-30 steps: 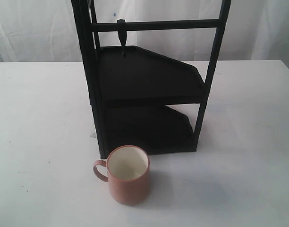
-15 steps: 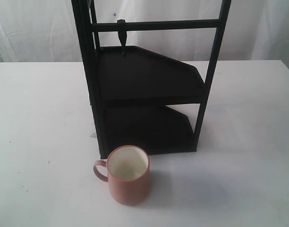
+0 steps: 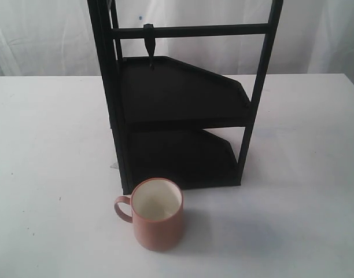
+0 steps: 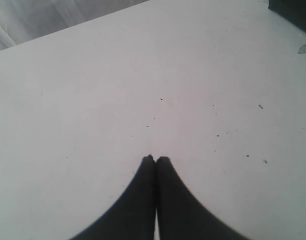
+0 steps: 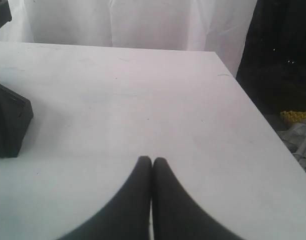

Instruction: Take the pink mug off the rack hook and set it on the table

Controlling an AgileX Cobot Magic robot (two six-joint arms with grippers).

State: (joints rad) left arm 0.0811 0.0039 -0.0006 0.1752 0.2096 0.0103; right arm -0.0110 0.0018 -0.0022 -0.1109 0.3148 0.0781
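The pink mug (image 3: 158,215) stands upright on the white table (image 3: 44,145), just in front of the black rack (image 3: 177,110), handle toward the left. The rack hook (image 3: 149,45) hangs bare from the top crossbar. Neither arm shows in the exterior view. My left gripper (image 4: 156,158) is shut with nothing in it, above bare speckled tabletop (image 4: 143,75). My right gripper (image 5: 152,160) is also shut and empty, over the table (image 5: 143,100) near its side edge.
The rack has two slanted black shelves. A corner of the rack (image 4: 293,10) shows in the left wrist view, and its base (image 5: 8,120) in the right wrist view. White curtains hang behind the table. Beyond the table edge lies dark floor with clutter (image 5: 293,125).
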